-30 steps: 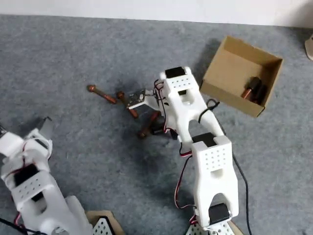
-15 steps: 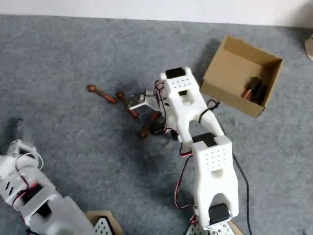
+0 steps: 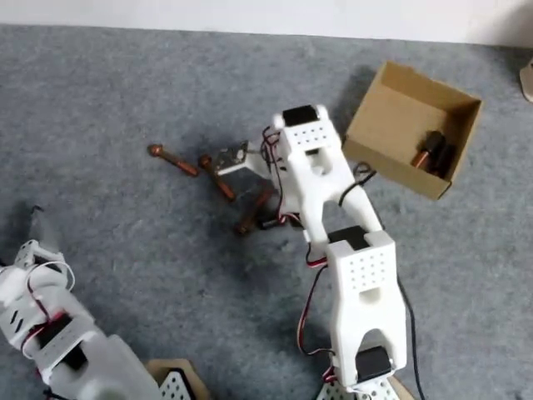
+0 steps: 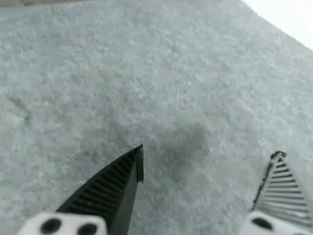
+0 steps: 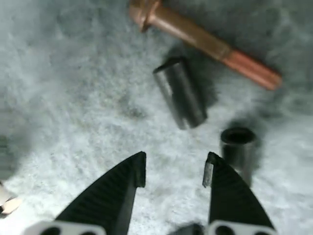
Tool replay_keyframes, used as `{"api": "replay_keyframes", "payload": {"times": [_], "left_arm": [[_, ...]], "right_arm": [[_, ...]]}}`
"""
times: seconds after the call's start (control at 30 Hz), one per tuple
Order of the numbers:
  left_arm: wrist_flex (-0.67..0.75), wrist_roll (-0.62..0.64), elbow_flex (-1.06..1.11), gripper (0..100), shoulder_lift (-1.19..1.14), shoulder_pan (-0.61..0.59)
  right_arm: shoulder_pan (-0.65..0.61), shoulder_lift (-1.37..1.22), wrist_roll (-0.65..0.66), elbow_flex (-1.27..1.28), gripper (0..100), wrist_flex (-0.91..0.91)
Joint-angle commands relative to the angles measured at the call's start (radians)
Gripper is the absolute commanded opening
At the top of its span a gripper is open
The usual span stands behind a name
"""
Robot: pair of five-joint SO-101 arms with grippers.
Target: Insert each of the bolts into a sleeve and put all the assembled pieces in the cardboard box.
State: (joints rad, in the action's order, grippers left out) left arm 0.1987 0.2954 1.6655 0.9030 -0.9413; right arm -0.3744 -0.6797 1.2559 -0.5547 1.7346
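Grey felt covered the desk [image 3: 117, 92], with a pale wall strip along its far edge. Right arm [image 3: 321, 175] extended from the near edge to the middle of the desk, and the right jaws hung over a loose cluster of parts, spread and holding nothing. In the right wrist view a copper bolt [image 5: 203, 44] lay flat on the felt. A black sleeve [image 5: 181, 93] lay on its side just beside that bolt, and a second sleeve [image 5: 238, 147] stood upright, open end up, just beside one jaw tip. From above, three bolts lay on the felt: a leftmost bolt [image 3: 173, 162], a middle bolt [image 3: 220, 183] near it and a near bolt [image 3: 252, 212] beside the arm. The open cardboard box [image 3: 387, 167] sat at the far right, close beside the right arm, and copper-and-black assembled pieces [image 3: 433, 150] lay against its right-hand wall. Left arm [image 3: 46, 321] sat at the near left corner, well apart from all parts, and the left jaws were spread wide above bare felt
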Motion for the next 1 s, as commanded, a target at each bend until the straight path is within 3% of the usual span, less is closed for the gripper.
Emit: {"api": "replay_keyframes", "payload": {"times": [0.0,0.27,0.57,0.97], "left_arm": [[-0.006,0.002,0.019,37,0.019,0.041],[-0.006,0.002,0.019,37,0.021,0.042],[-0.006,-0.002,0.019,37,0.021,0.035],[-0.006,-0.003,0.019,37,0.021,0.035]], "right_arm": [[-0.013,0.059,-0.008,-0.094,18.3,-0.015],[-0.012,0.053,0.035,-0.116,18.3,-0.021],[0.001,0.035,0.035,-0.107,18.3,-0.159],[0.047,-0.044,0.034,-0.099,18.3,-0.159]]}}
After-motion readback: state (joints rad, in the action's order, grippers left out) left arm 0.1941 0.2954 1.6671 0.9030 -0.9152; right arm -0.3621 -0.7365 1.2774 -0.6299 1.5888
